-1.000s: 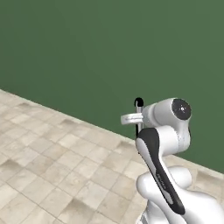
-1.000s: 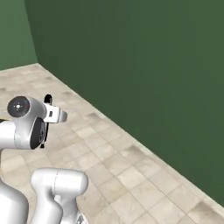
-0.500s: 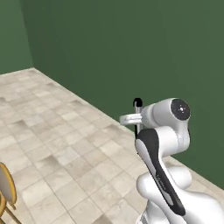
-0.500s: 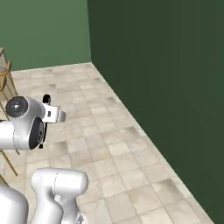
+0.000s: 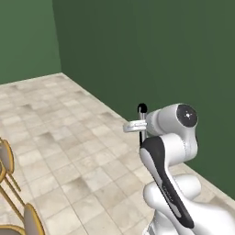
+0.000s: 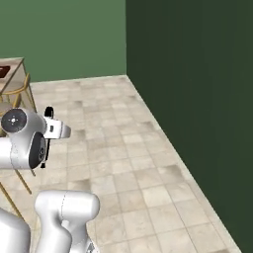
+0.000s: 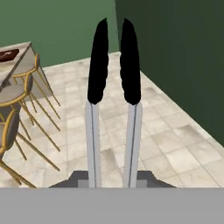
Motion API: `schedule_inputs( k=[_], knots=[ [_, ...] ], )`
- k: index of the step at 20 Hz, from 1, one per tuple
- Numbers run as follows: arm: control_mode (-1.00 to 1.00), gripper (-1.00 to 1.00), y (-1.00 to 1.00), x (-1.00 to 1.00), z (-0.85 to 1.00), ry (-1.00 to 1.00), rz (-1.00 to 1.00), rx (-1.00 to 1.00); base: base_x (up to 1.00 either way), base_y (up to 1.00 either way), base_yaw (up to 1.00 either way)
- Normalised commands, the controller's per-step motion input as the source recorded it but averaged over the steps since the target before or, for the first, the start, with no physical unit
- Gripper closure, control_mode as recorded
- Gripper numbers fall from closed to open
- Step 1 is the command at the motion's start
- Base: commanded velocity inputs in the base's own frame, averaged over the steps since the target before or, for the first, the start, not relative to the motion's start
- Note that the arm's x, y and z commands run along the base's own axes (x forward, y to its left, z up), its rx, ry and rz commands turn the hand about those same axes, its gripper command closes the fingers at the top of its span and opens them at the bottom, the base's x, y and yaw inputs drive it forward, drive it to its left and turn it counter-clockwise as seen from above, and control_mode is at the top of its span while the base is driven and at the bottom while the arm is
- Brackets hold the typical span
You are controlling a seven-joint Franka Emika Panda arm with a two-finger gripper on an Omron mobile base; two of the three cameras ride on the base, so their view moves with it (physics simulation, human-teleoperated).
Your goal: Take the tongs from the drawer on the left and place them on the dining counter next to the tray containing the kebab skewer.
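My gripper [image 7: 113, 180] is shut on the tongs [image 7: 97, 70], whose two silver arms with black tips run straight up the middle of the hand view. The tongs' black tip [image 5: 142, 109] pokes up beside the white wrist in the left base view, and the same tip [image 6: 48, 112] shows in the right base view. Far off at the upper left lies a corner of the dining counter [image 7: 21, 49] with the dark reddish-brown tray [image 7: 8, 54] on it. That counter [image 6: 14, 64] and tray [image 6: 4, 70] also sit at the right base view's left edge. The drawer and the kebab skewer are out of view.
Gold-framed chairs [image 7: 17, 100] stand along the counter, between me and it; more chairs [image 5: 9, 183] show at the lower left. Beige tiled floor [image 6: 128, 138] spreads ahead. Dark green walls [image 6: 197, 89] meet in a corner near the middle of the hand view.
The whole scene has swept sideways as the base turned; the wall corner, chairs and counter have come into view. The arm holds the same pose with the tongs.
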Motion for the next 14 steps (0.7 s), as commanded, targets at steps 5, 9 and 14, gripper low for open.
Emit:
schedule_inputs(
  k=[5,9,14],
  knots=[
    [1.0,1.0,0.0,0.0,0.0,0.0,0.0,0.0,1.0,0.37,0.19],
    [1.0,1.0,0.0,0.0,0.0,0.0,0.0,0.0,1.0,0.24,0.18],
    [1.0,1.0,0.0,0.0,0.0,0.0,0.0,0.0,1.0,0.0,0.14]
  ],
)
